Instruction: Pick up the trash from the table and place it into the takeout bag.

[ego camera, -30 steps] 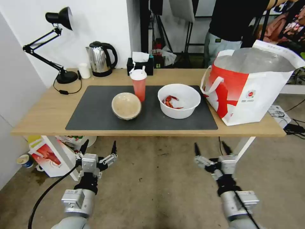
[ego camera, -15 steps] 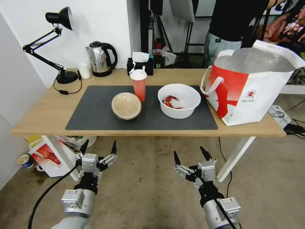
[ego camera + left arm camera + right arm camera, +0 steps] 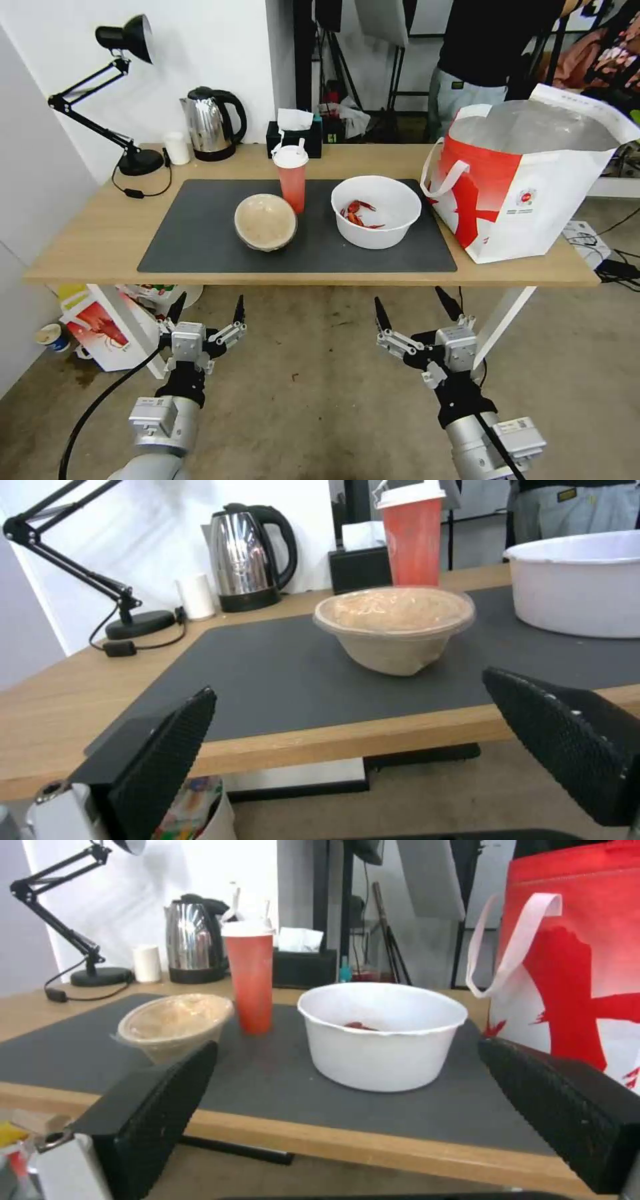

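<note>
On the dark mat of the table (image 3: 100, 233) stand a beige paper bowl (image 3: 265, 221) (image 3: 393, 625) (image 3: 175, 1022), a red drink cup (image 3: 292, 179) (image 3: 413, 532) (image 3: 250, 975) with a white lid, and a white plastic bowl (image 3: 376, 211) (image 3: 381, 1032) (image 3: 580, 582) holding red crayfish shells. The takeout bag (image 3: 527, 173) (image 3: 580, 965), white and red with foil lining, stands open at the table's right end. My left gripper (image 3: 207, 308) hangs open in front of the table, facing the paper bowl. My right gripper (image 3: 415, 308) is open in front of the edge, facing the white bowl.
A steel kettle (image 3: 210, 123), black tissue box (image 3: 293, 137), small white cup (image 3: 177, 147) and black desk lamp (image 3: 127, 100) line the back of the table. A crayfish-printed carton (image 3: 100, 327) sits on the floor under the left end. A person stands behind the bag.
The right gripper swung left in front of the table, then came back right and rose a little, and now sits in front of the white bowl. The left arm and the table's things have not moved.
</note>
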`<state>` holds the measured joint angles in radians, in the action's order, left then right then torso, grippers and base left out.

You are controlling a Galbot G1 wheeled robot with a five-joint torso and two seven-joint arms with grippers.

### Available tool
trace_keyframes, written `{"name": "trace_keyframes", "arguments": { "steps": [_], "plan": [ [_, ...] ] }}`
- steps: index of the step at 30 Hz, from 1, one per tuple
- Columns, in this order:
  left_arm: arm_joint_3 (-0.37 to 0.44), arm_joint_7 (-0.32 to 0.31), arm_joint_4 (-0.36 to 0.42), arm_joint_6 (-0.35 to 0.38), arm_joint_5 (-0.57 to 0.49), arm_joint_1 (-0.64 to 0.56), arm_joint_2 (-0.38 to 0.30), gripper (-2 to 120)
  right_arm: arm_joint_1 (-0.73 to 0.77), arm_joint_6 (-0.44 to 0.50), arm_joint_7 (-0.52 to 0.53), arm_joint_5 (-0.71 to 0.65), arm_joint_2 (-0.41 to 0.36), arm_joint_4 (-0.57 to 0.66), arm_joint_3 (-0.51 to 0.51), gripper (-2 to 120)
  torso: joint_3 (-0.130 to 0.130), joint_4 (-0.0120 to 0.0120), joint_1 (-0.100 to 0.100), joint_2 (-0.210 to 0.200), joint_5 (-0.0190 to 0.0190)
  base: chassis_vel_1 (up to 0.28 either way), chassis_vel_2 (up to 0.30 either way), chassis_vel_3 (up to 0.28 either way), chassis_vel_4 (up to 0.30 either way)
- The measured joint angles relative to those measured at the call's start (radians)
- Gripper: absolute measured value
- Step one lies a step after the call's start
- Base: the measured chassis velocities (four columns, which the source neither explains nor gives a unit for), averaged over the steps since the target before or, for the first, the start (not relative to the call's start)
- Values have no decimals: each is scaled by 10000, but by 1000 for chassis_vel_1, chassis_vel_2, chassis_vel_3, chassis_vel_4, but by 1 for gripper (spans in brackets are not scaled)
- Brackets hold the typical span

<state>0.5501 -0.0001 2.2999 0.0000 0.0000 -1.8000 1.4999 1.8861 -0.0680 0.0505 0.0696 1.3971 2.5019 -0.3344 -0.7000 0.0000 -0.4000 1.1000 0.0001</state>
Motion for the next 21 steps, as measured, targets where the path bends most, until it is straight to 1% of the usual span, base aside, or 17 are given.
{"name": "trace_keyframes", "arguments": {
  "steps": [6, 8, 10, 11, 15, 16, 19, 20, 21],
  "plan": [
    [0, 0, 0, 0, 0, 0, 0, 100, -213, 50, -66, -208, -110, 9, -202, 100, 0, 0, 0, 0, 0, 0, 0, 0, 0],
    [0, 0, 0, 0, 0, 0, 0, 100, -365, 83, -197, -381, -237, 9, -359, 100, 0, 0, 0, 0, 0, 0, 0, 0, 0],
    [0, 0, 0, 0, 0, 0, 0, 100, -604, 117, -385, -652, -523, 9, -627, 100, 0, 1, 0, 0, 0, 0, 0, 0, 0],
    [0, 0, 0, 0, 0, 0, 0, 100, -604, 117, -385, -652, -523, 9, -627, 100, 0, 1, 0, 0, 0, 0, 0, 0, 0],
    [0, 0, 0, 0, 0, 0, 0, 100, -1021, 313, -718, -1425, -1387, 6, -1511, 100, 0, 2, 0, 0, 1, 0, 0, 0, 0],
    [0, 0, 0, 0, 0, 0, 0, 100, -1021, 313, -718, -1425, -1387, 6, -1511, 100, 0, 2, 0, 0, 1, 0, 0, 0, 0],
    [1, 0, 0, 0, 0, 0, 0, 100, -1433, 348, -731, -2484, -2353, 1, -2203, 100, 0, 0, 0, 0, 1, 0, 0, 0, 0],
    [1, 0, 0, 0, 0, 0, 0, 100, -1433, 348, -731, -2484, -2353, 1, -2203, 100, 0, 0, 0, 0, 1, 0, 0, 0, 0],
    [0, 0, 0, 0, 0, 0, 0, 100, -1689, 356, -676, -2940, -2727, 0, -2395, 100, 0, -1, 0, 0, 2, 0, 0, 0, 0]
  ]
}}
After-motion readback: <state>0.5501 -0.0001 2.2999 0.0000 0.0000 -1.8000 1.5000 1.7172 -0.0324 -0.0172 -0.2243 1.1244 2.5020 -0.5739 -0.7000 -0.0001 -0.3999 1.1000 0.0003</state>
